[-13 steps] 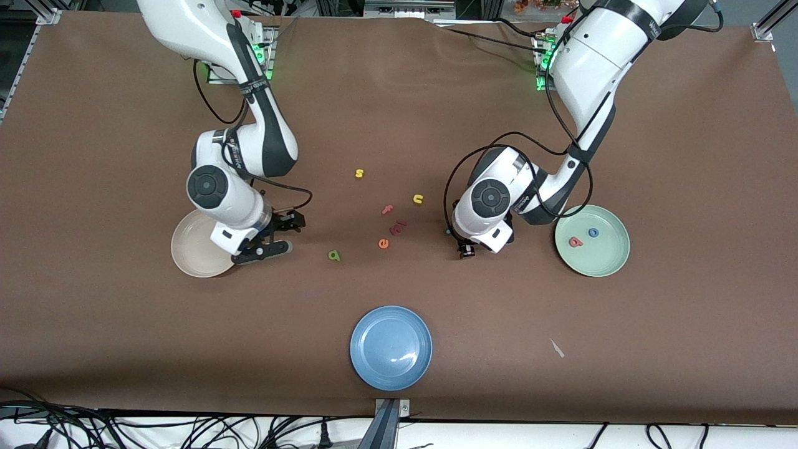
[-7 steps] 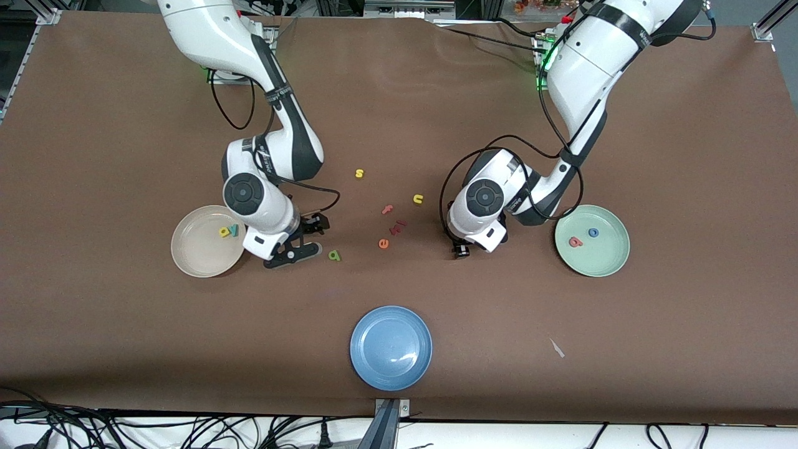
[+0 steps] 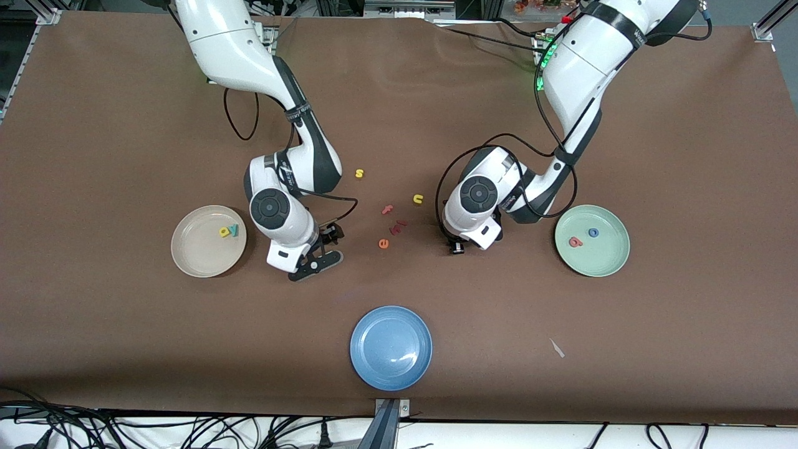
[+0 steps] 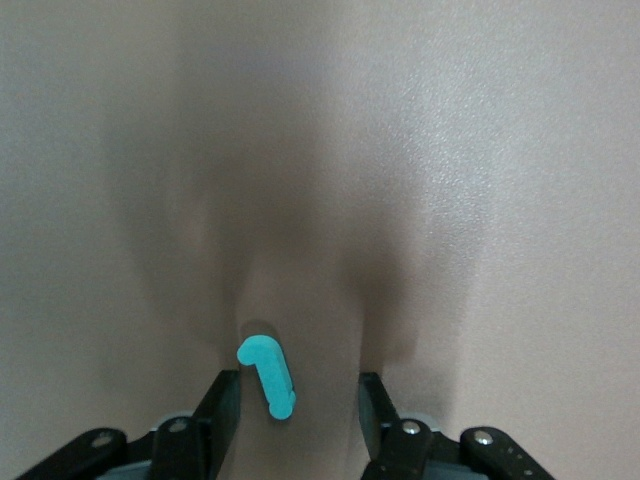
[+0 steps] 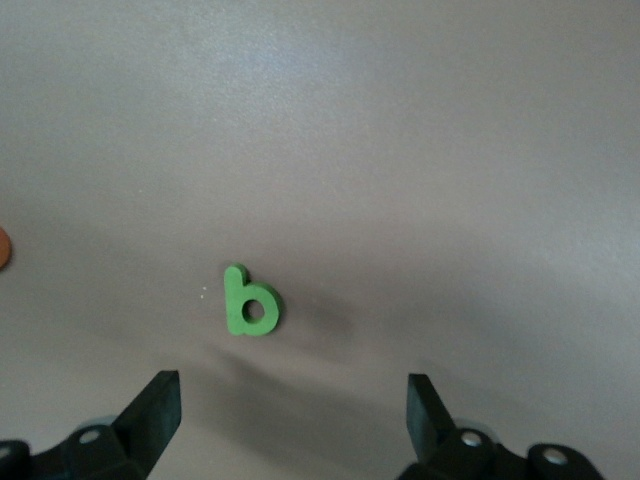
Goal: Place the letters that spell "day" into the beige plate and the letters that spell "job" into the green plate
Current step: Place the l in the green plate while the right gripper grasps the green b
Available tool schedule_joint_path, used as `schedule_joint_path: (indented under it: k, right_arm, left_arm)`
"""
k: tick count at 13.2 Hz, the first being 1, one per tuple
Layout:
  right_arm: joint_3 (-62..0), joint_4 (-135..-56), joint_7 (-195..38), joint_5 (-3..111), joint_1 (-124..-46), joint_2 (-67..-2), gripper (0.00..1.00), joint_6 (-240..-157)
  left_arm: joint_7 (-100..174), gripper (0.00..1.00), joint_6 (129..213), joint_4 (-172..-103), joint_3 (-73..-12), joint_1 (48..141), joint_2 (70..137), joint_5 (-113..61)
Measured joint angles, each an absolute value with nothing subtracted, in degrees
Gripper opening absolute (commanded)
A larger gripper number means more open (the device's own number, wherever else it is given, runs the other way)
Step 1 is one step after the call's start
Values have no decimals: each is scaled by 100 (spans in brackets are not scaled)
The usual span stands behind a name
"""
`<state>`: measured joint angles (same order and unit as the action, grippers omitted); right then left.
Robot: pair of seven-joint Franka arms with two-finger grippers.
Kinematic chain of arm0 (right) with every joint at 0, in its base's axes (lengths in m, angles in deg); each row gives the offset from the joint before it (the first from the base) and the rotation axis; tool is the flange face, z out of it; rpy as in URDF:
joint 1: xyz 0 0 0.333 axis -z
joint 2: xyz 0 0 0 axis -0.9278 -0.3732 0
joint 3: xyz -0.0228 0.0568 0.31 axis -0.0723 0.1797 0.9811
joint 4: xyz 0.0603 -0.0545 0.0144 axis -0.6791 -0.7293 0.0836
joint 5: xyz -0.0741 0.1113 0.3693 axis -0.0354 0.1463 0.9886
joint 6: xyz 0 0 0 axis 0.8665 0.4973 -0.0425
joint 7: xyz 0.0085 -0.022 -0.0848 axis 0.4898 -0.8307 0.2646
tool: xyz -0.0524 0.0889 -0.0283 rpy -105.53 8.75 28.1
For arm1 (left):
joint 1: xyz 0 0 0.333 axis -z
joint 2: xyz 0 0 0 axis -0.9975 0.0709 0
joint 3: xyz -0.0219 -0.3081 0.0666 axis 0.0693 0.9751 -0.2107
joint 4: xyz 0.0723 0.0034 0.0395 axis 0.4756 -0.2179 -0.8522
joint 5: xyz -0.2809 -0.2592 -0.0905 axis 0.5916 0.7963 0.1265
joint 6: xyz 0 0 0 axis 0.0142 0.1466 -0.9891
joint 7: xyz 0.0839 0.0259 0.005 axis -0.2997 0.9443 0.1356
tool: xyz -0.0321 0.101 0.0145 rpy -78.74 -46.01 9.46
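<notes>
The beige plate point(image 3: 194, 259) holds the yellow "d" point(image 3: 224, 232) and teal "y" point(image 3: 234, 229). The green plate point(image 3: 608, 259) holds the salmon "b" point(image 3: 575, 241) and blue "o" point(image 3: 593, 232). My right gripper point(image 3: 324, 248) hangs open low over the table beside the beige plate. In the right wrist view the olive-green "a" point(image 5: 250, 303) lies just ahead of the right gripper point(image 5: 290, 425). My left gripper point(image 3: 457, 247) is down at the table between the loose letters and the green plate. The teal "j" point(image 4: 267, 375) lies between its narrowed fingers point(image 4: 222, 405), with a gap on each side.
A blue plate point(image 3: 391, 347) sits near the front edge. Loose letters lie mid-table: yellow "s" point(image 3: 359, 173), yellow "u" point(image 3: 418, 199), orange-red "f" point(image 3: 388, 209), "e" point(image 3: 384, 244) and dark red pieces point(image 3: 398, 227). A white scrap point(image 3: 557, 348) lies toward the left arm's end.
My right arm has swung from over the beige plate to over the "a", uncovering the "d" and "y" in the plate. My left gripper's jaws have narrowed round the "j".
</notes>
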<state>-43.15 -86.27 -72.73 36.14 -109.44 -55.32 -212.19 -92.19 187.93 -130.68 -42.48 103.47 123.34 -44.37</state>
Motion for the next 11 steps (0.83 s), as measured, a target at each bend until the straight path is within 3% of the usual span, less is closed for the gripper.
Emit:
schedule_joint_path:
  k: [2,5,8,11]
  right_arm:
    - [-4267,-8497,-7186,3614,-10943,-5643,100,-21220]
    - [-4166,-8321,-7183,3614,-10948,-5812,99,-21227]
    - [-4156,-8257,-7107,3614,-10947,-5918,83,-21227]
    - [-4156,-8246,-7072,3614,-10946,-5973,73,-21228]
  left_arm:
    - [-9219,39,18800,-13065,-4259,10345,12334,-4438]
    - [-9217,18,18799,-13065,-4265,10344,12333,-4448]
    - [-9113,0,18753,-13069,-4255,10341,12318,-4468]
    - [-8736,0,18632,-13067,-4257,10298,12281,-4473]
